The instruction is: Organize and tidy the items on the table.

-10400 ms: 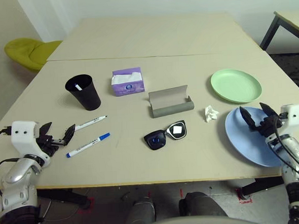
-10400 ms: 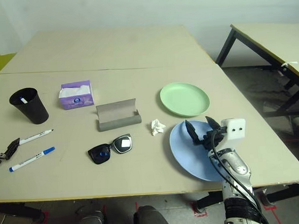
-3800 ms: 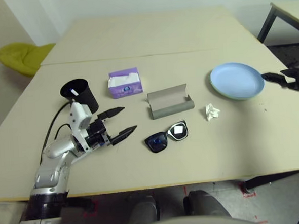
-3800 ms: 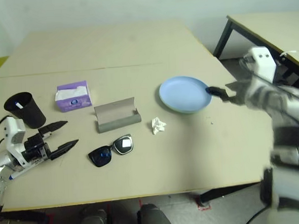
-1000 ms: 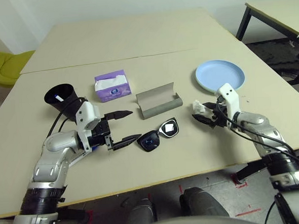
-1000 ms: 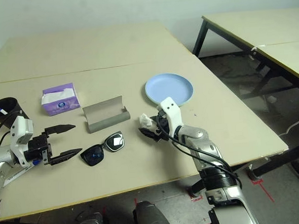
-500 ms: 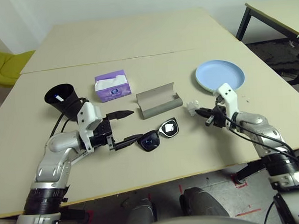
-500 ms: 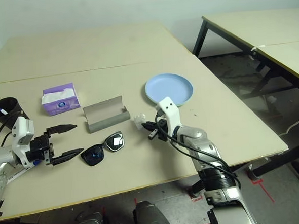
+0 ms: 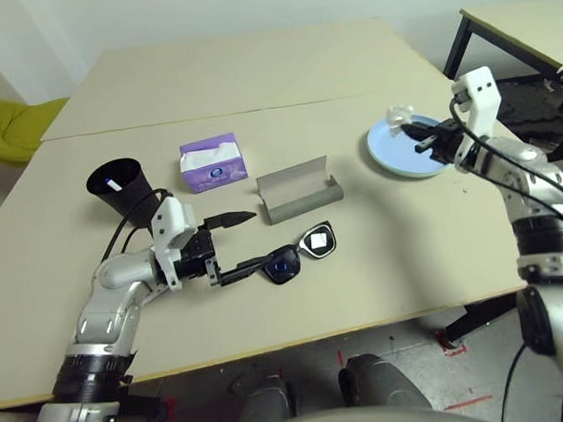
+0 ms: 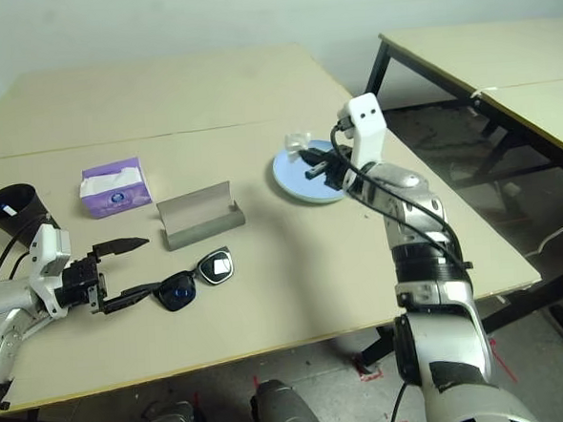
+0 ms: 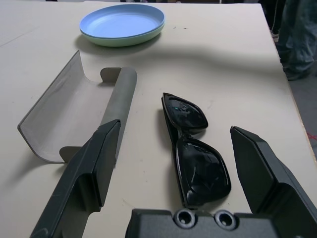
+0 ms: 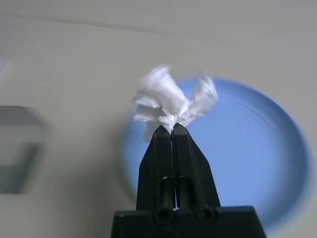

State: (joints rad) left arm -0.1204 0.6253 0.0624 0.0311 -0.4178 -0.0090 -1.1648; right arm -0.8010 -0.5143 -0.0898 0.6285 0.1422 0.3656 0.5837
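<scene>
Left to right: black cup [image 9: 120,187] at 9 o'clock on the table [image 9: 255,88], tissue box [image 9: 209,162] just past it toward 10. My left gripper [image 9: 236,242] sits jaws spread wide, empty, straddling the black sunglasses [image 11: 193,153], neither finger touching yet; grey glasses case [image 11: 74,116] lies open just beside, at about 11 o'clock from the shades. Sunglasses will handle light but stiff, lenses slick and scratch-prone, so I'd pinch across the bridge or one lens frame edge, not the arms, which could fold. Case is a light shell and will likely skate if nudged; load it from above. Over at 2 o'clock my right gripper [image 12: 172,130] is clamped fully on the crumpled white tissue [image 12: 171,101], held above the light blue plate [image 9: 393,156], which sits stacked on the pale green plate [image 11: 148,35]. Tissue is near weightless, soft, may cling to the pads on release, so I'd expect to part the jaws low over the plate. Markers: cannot make them out.
</scene>
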